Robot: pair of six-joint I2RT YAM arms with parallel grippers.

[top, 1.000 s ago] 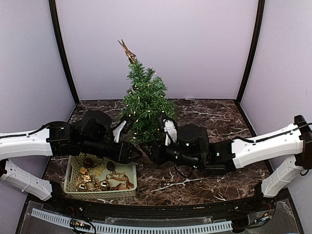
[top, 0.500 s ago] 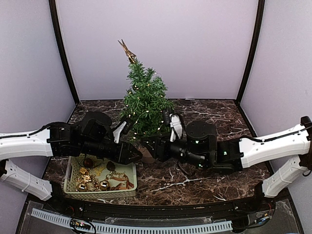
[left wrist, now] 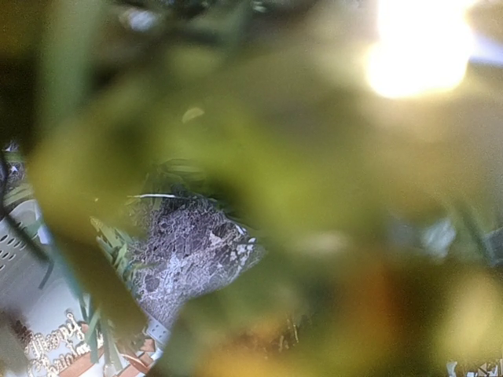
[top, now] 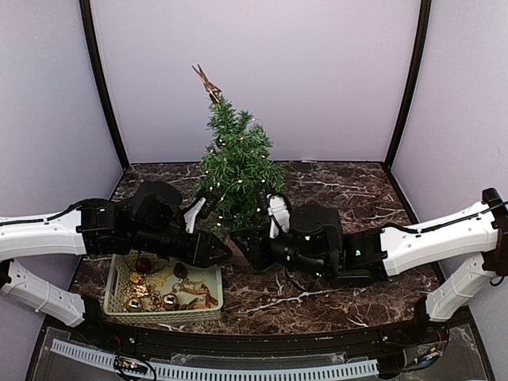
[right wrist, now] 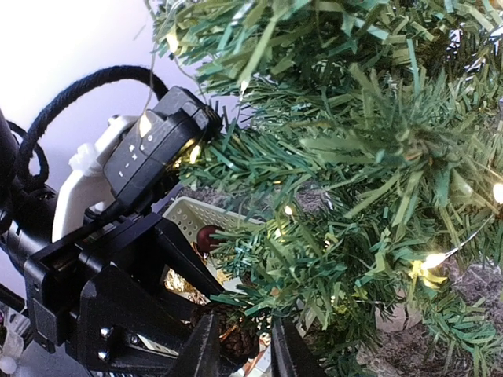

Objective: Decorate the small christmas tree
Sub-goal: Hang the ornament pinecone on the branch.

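Beyond the narrowly parted fingers of the right gripper (right wrist: pixel 244 326) sat a brown ornament (right wrist: pixel 234 339), grip unclear; the small christmas tree (right wrist: pixel 354 157) crowded above, left gripper (top: pixel 220 252) close leftward, state unreadable.

Left wrist: small christmas tree (left wrist: pixel 314 236) blurred.

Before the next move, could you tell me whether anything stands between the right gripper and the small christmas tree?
Nothing visible does: the right gripper sits under the lowest branches of the small christmas tree, needles directly over its fingers.
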